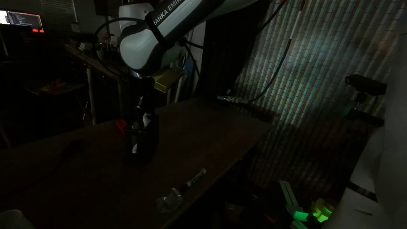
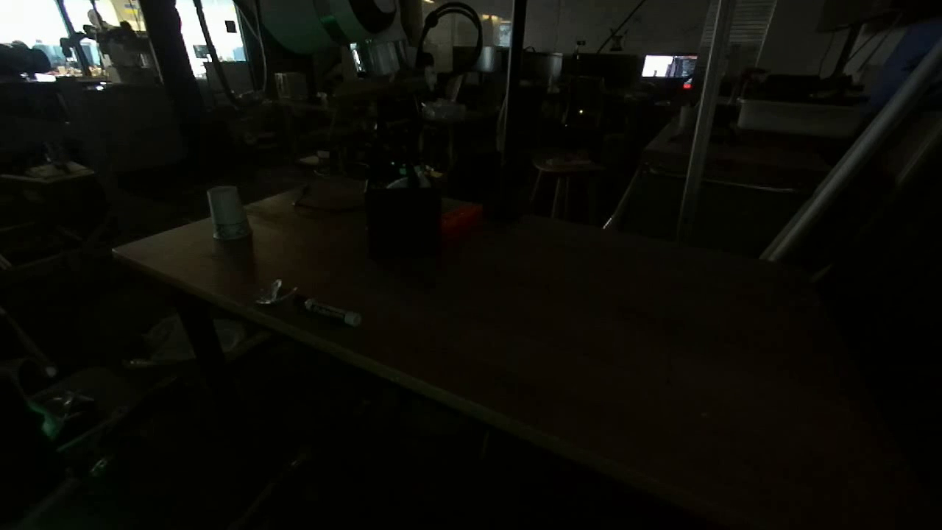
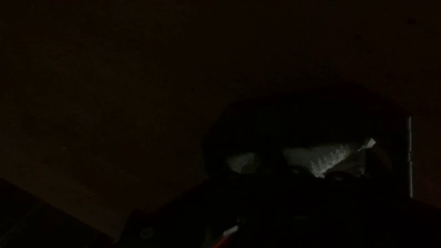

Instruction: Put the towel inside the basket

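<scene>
Black and upright, the basket (image 2: 403,228) was seen on the bench (image 2: 589,331), the whitish towel (image 3: 310,158) partly visible within its opening. The gripper (image 2: 405,174) was held at the basket's mouth; whether it was clenched on the towel or released could not be told. Beside the basket a red object (image 2: 461,221) was seen; well apart from the basket, a marker (image 2: 331,312).

The basket (image 2: 403,224) is black, the object (image 2: 464,218) beside it red, the cup (image 2: 228,212) off-white, the near marker (image 2: 333,313) dark with pale lettering. The towel (image 3: 329,160) seems white through the gloom. In an exterior view, the right-hand backdrop (image 1: 302,66) is striped green and red.
</scene>
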Robot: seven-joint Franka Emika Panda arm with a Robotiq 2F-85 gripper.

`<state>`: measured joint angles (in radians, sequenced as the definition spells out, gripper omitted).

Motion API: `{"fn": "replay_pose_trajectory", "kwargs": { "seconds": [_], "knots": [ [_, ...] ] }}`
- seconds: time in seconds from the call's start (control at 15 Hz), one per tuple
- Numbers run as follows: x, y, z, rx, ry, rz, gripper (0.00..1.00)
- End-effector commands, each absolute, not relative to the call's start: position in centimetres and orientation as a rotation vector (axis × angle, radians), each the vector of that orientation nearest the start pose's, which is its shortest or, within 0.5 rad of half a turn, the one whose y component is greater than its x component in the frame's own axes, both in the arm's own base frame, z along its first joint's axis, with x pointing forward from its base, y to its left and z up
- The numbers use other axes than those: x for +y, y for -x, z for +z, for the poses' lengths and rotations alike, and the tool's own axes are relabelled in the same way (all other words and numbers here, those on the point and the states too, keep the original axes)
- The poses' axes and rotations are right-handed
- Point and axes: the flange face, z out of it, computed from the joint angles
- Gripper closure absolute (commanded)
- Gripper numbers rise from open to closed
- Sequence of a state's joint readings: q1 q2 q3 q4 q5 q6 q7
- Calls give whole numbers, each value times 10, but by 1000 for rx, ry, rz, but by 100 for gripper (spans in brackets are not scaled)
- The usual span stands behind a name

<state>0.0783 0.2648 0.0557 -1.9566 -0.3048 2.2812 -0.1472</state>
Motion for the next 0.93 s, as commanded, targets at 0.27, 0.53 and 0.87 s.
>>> {"fn": "replay_pose_trajectory", "kwargs": {
  "seconds": [0.27,0.53,0.87],
  "knots": [
    [91,-626,344,-885,3234,-94,100],
    [96,-627,352,-926,3242,-92,100],
    [105,-629,356,-962,3247,-85,100]
  ]
}}
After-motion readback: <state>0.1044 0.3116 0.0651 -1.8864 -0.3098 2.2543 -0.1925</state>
